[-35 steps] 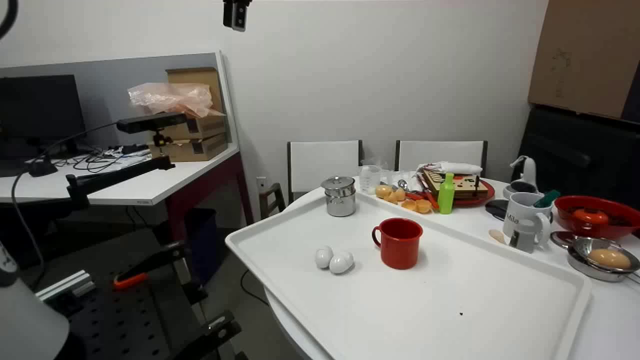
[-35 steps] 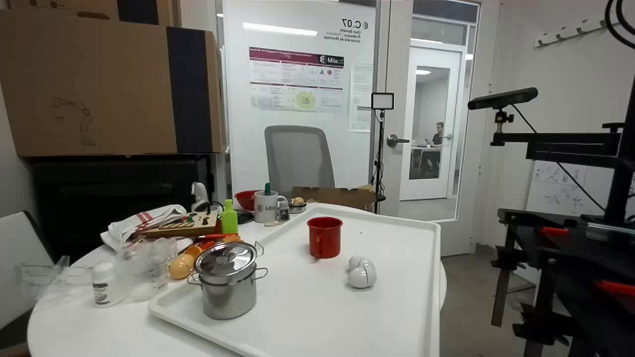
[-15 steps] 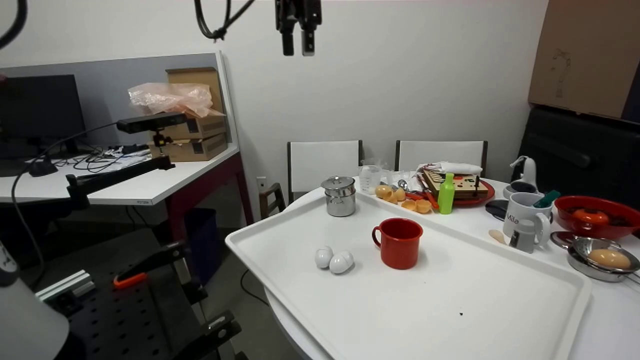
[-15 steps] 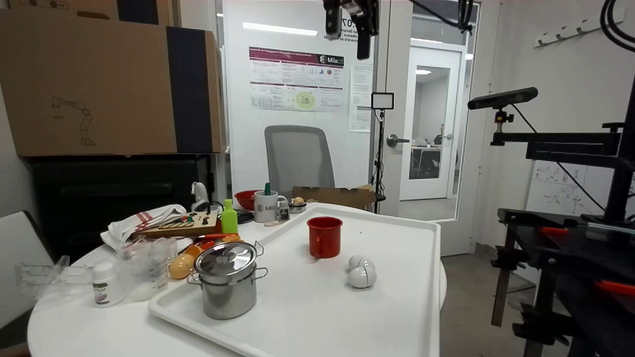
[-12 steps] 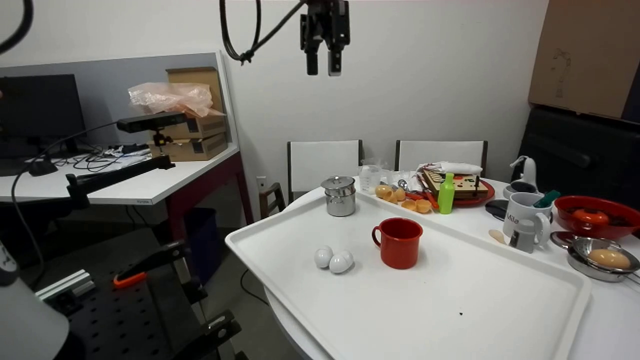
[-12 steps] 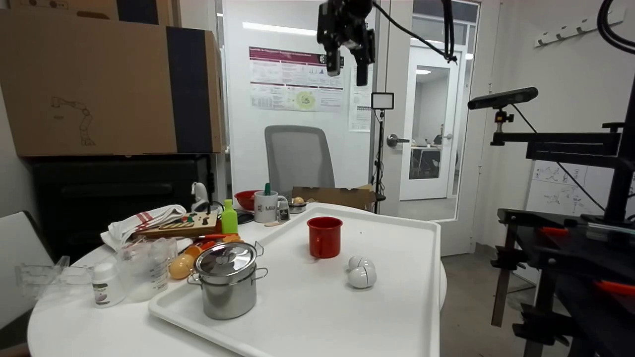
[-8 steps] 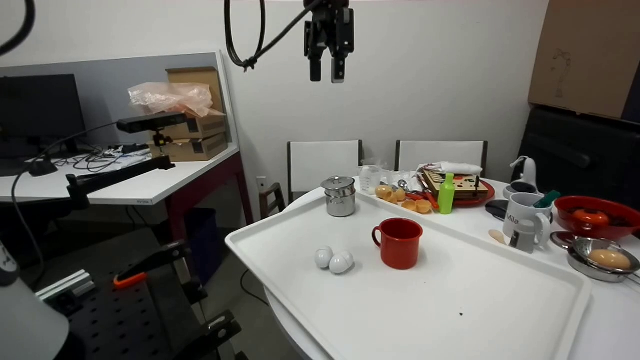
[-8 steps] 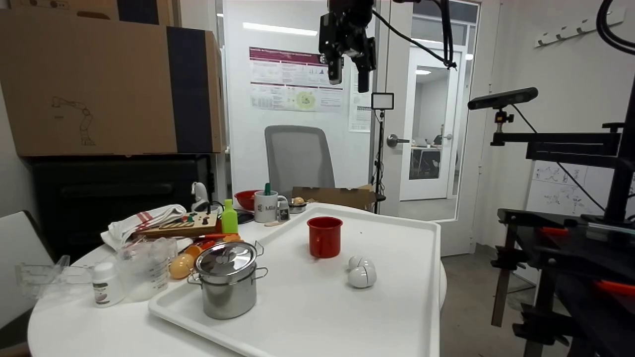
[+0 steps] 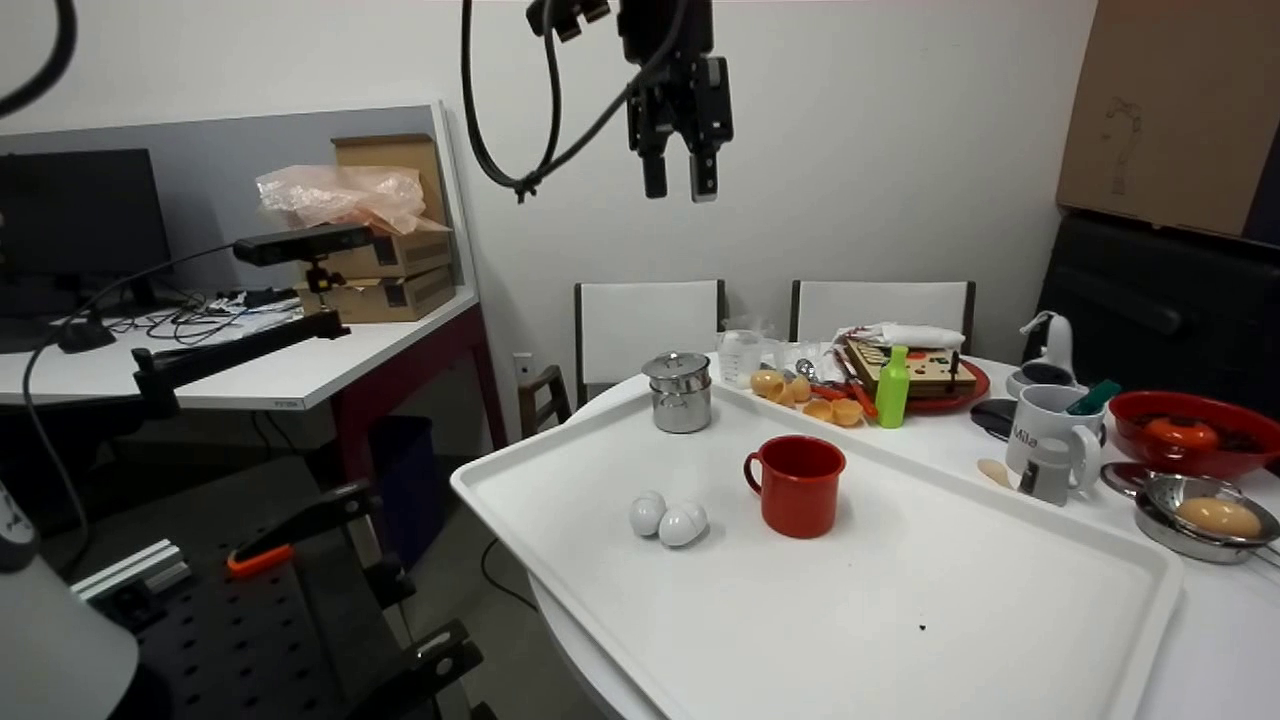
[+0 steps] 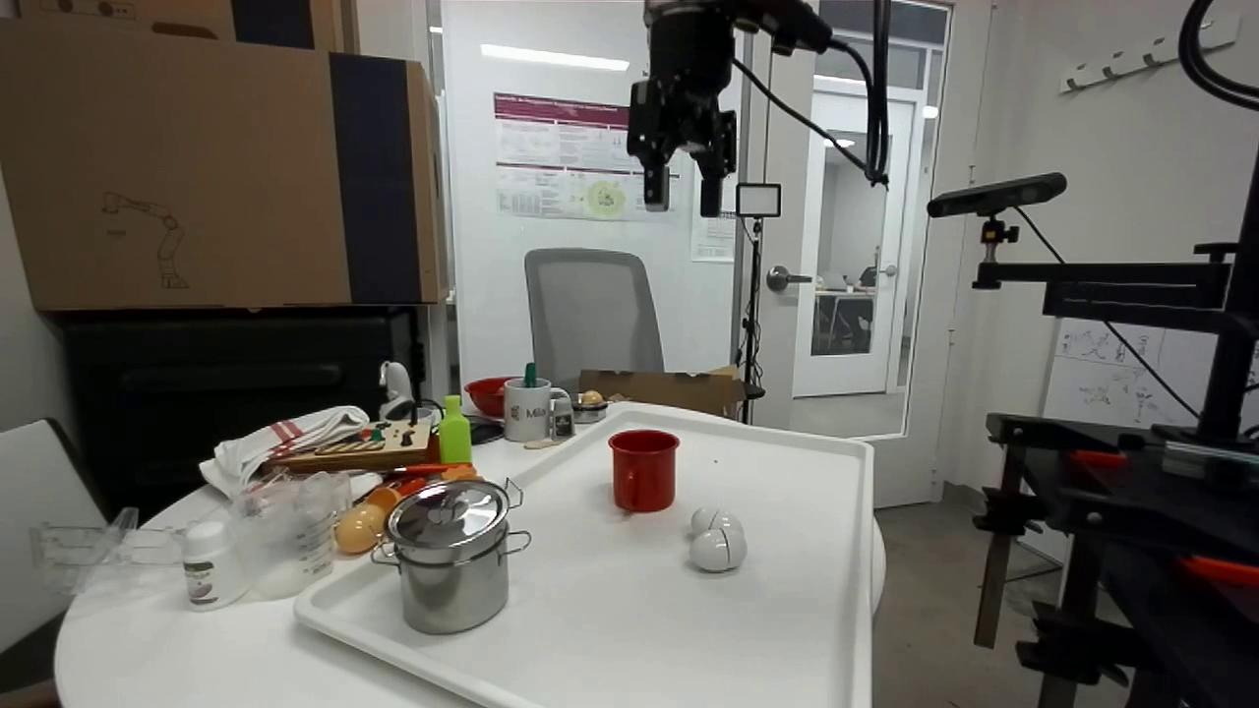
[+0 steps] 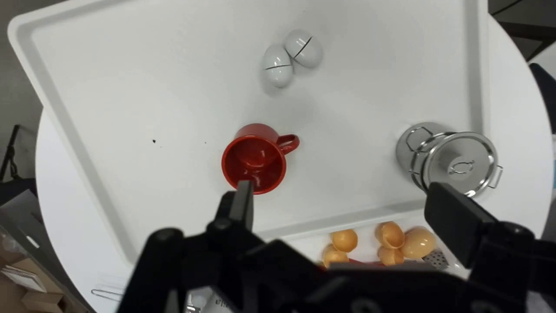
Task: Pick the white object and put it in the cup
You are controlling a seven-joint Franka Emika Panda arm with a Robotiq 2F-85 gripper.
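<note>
Tool (image 9: pixel 680 193) spread wide, high above tray (image 9: pixel 940 570); white egg (image 9: pixel 684 524) touching twin (image 9: pixel 647 514), near red mug (image 9: pixel 802 495).

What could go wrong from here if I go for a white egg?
One white egg lies beside its twin, touching or nearly so; the open end effector could nudge or catch both. Rounded and glossy, the egg might slip or roll on the tray. The red mug stands nearby; a low sideways move might knock it.

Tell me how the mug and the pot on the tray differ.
The mug is red, the pot shiny silver. The mug is open-topped; the pot wears a lid. The mug has one red handle, the pot several wire ones. Both stand upright on the tray.
</note>
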